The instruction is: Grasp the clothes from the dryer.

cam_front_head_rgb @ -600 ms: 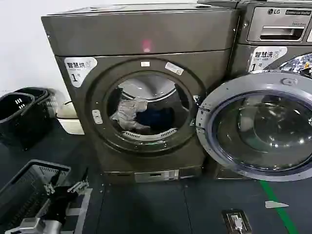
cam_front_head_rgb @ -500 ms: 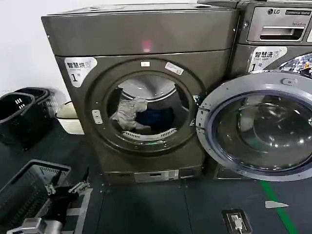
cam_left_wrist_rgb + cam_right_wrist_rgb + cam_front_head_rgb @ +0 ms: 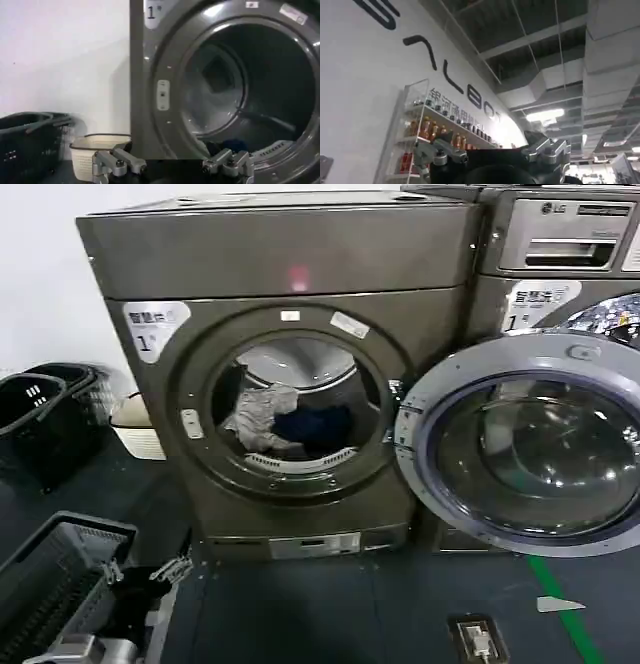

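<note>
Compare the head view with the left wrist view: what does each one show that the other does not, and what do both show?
Head view alone: the swung-open glass door, the LG machine beside the dryer, a grey garment and a dark one in the drum, and a black crate on the floor.

Left wrist view alone: the drum's back wall.

Both: the left gripper with jaws spread apart, the dryer with its "1" sticker, the white basket and the black basket.

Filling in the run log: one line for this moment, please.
dryer door open | clothes in drum | left gripper open, low before porthole | right gripper open, aimed up
</note>
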Robot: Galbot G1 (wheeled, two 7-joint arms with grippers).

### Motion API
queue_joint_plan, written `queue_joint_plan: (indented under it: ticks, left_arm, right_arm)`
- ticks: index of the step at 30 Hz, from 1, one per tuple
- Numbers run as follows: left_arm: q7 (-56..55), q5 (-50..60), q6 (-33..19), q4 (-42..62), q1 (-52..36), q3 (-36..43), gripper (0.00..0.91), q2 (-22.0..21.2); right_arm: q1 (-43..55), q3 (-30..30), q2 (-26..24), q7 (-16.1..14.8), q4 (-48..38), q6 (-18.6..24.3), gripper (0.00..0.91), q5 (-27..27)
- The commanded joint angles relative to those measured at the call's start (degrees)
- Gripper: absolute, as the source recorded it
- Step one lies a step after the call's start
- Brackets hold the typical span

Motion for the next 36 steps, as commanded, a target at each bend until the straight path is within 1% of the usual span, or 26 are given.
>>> queue_joint_plan:
  ticks: [1, 23, 26, 29, 32, 36]
  left_arm:
    - [-0.1, 0.3, -0.1, -0.1, 0.0, 0.4, 0.907, 0.1]
    - [0.3, 0.3, 0.0, -0.4, 0.0, 0.6, 0.907, 0.6]
    - [1.5, 0.3, -1.7, -0.5, 0.1, 0.7, 0.907, 0.7]
    - [1.8, 0.2, -1.9, -0.8, 0.0, 0.9, 0.907, 0.6]
    - [1.9, 0.6, -2.2, -0.4, -0.2, 1.3, 0.907, 0.7]
    - [2.5, 0.9, -4.1, 0.0, -0.3, 1.8, 0.907, 0.7]
  right_arm:
    - [-0.1, 0.4, 0.0, -0.1, 0.0, 0.1, 0.907, 0.3]
    - [0.0, -0.5, 0.3, -0.3, 0.7, 0.5, 0.907, 0.6]
    - [0.0, -0.6, 0.5, -1.4, 1.3, 1.5, 0.907, 1.8]
    - [0.1, -0.7, 0.5, -2.4, 1.6, 2.0, 0.907, 1.8]
    - [0.1, -0.6, 0.6, -2.4, 1.7, 2.2, 0.907, 1.8]
    - [0.0, 0.0, 0.8, -3.1, 1.6, 2.6, 0.907, 1.8]
